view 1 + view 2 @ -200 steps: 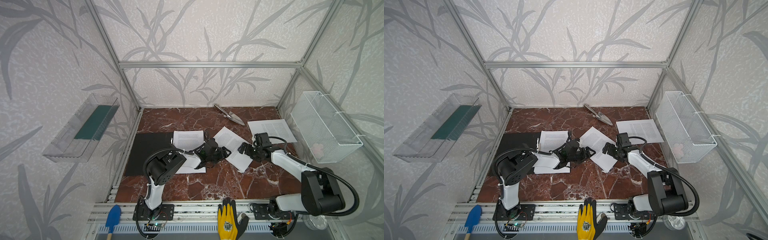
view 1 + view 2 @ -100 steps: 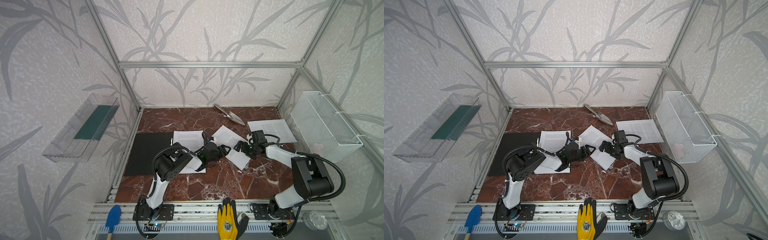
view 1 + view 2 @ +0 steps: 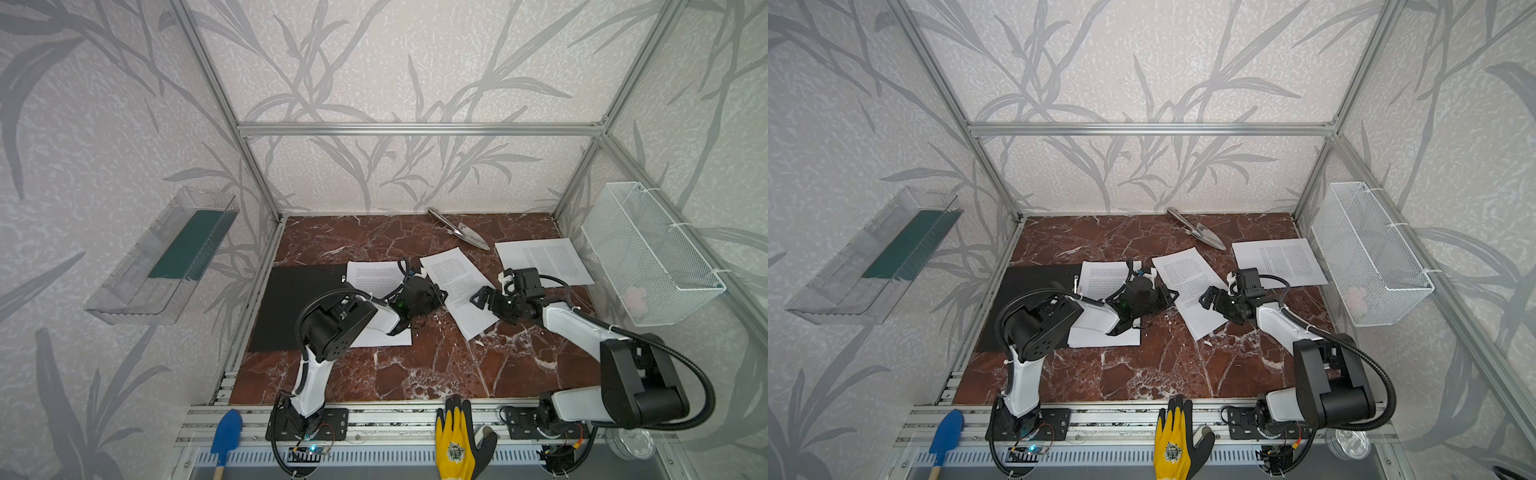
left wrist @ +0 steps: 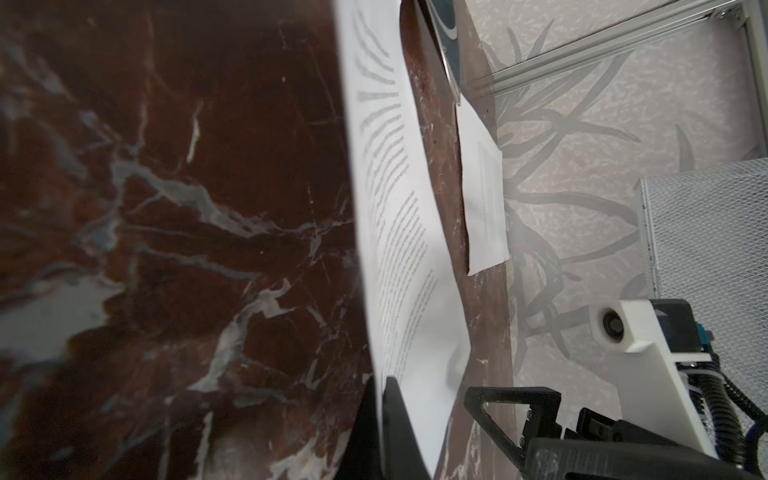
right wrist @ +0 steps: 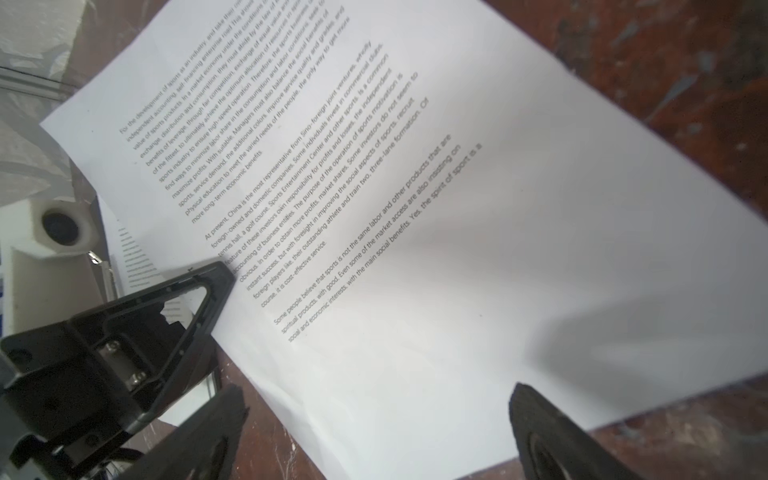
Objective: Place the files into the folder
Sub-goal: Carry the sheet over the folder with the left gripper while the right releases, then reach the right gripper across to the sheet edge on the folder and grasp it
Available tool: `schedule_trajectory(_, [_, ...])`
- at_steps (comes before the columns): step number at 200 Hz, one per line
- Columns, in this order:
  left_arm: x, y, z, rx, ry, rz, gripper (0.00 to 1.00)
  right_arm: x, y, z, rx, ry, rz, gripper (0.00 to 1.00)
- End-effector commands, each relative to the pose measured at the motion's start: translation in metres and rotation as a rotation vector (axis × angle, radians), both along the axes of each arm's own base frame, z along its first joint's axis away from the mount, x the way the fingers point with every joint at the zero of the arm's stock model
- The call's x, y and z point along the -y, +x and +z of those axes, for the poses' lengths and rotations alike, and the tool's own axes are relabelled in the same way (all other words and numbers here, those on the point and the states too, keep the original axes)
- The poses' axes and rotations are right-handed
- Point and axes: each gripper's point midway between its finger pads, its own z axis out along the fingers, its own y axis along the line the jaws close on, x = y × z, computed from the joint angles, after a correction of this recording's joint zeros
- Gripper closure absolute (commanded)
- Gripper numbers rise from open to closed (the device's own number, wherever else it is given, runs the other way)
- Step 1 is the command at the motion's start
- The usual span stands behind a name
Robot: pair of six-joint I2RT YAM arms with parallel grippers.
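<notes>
Left fingers (image 4: 395, 432) tight on middle sheet (image 4: 399, 249) edge, marble (image 4: 166, 208) beside.

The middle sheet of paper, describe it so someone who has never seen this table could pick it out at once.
On the red marble tabletop, look between the black folder and the wire basket. The middle sheet lies there, between the left gripper and the right gripper. The folder-side sheet and the basket-side sheet lie straighter; this one sits diagonally, its edge pinched by the left gripper.
</notes>
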Motion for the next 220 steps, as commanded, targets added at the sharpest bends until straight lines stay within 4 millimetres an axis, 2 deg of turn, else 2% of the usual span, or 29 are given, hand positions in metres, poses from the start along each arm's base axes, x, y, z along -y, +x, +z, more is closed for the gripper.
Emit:
schedule_trajectory(1, [0.003,-0.013,0.075,0.149,0.008,-0.091,1.00,0.010,-0.004,0.017,0.069,-0.055,-0.001,0.01])
schedule_trajectory(24, [-0.017,-0.034,0.103,0.157,0.068,-0.119,1.00,0.014,-0.008,0.026,0.126,-0.067,-0.014,0.01])
schedule_trajectory(49, [-0.061,-0.048,0.121,0.169,0.113,-0.054,1.00,0.008,-0.009,0.032,0.170,-0.018,-0.003,0.01])
schedule_trajectory(66, [-0.103,-0.053,0.121,0.129,0.149,0.009,1.00,0.004,-0.009,0.034,0.180,-0.006,0.019,0.01])
schedule_trajectory(105, [-0.222,-0.064,0.108,0.033,0.238,0.254,1.00,-0.018,-0.009,0.039,0.215,-0.005,0.099,0.01])
schedule_trajectory(126, [-0.280,-0.074,0.096,-0.025,0.282,0.402,1.00,-0.044,-0.010,0.044,0.233,-0.005,0.181,0.01])
schedule_trajectory(135, [-0.299,-0.078,0.089,-0.052,0.302,0.451,1.00,-0.056,-0.009,0.046,0.237,-0.007,0.215,0.01])
schedule_trajectory(156, [-0.335,-0.082,0.058,-0.151,0.323,0.551,1.00,-0.092,-0.005,0.053,0.244,-0.001,0.306,0.01])
schedule_trajectory(190, [-0.365,-0.081,0.010,-0.293,0.330,0.630,1.00,-0.158,0.004,0.067,0.270,0.017,0.476,0.01])
schedule_trajectory(220, [-0.377,-0.080,-0.008,-0.348,0.399,0.630,1.00,-0.216,0.020,0.076,0.279,0.038,0.608,0.01])
